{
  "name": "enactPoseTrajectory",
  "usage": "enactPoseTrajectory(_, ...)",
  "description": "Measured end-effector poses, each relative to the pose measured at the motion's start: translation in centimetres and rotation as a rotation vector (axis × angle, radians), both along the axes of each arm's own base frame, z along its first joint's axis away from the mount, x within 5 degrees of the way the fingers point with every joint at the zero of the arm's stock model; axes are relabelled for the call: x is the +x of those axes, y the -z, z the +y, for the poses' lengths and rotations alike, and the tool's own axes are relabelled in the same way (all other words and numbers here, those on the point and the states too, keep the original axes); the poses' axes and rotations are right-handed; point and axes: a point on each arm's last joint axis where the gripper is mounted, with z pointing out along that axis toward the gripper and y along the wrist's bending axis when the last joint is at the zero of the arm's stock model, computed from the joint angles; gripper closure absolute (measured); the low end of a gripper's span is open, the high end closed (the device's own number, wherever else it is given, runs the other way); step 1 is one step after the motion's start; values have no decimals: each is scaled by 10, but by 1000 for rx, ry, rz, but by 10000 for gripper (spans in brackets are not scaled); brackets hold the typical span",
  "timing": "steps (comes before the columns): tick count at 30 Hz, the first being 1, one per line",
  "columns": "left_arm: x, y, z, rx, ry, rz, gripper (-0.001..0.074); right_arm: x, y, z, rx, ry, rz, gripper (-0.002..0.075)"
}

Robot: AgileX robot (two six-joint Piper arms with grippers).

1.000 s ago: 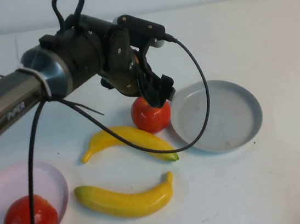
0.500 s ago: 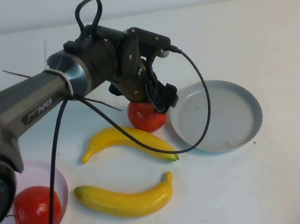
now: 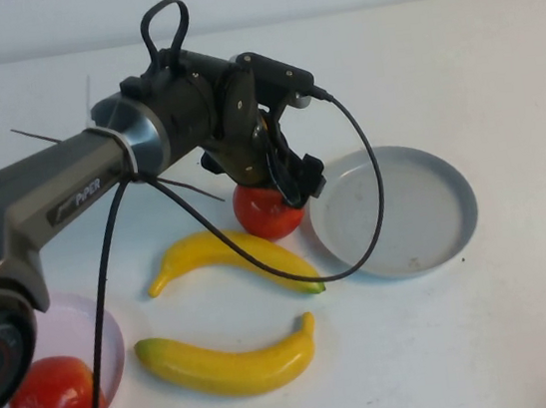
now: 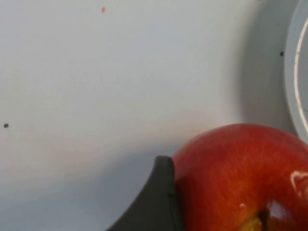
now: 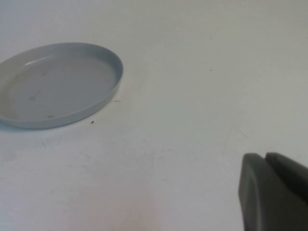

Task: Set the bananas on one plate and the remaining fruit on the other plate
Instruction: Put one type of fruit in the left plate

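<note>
Your left pincer [image 3: 285,177] sat down over the red apple [image 3: 266,210] beside the grey-blue plate [image 3: 395,210], one finger [image 4: 156,202] touching it; grip unclear. Your right pincer [image 5: 274,192] looked closed, holding nothing, above the tabletop [image 5: 192,120].

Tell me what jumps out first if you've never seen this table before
The left gripper sits down over a red apple mid-table, beside the empty grey plate. Two bananas lie nearer, and another apple rests in the pink plate at near left. The right gripper is parked aside.
</note>
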Motion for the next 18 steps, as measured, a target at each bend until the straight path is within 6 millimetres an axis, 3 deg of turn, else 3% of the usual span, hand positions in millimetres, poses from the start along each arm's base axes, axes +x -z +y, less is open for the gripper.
enactPoseTrajectory(5,-1,0,0,11,12,3,162,0,0,0,0,0,0,741)
enactPoseTrajectory(11,-2,-6,3,20,19,0,162,0,0,0,0,0,0,741)
enactPoseTrajectory(18,-24,-63,19,12,13,-26,162,0,0,0,0,0,0,741)
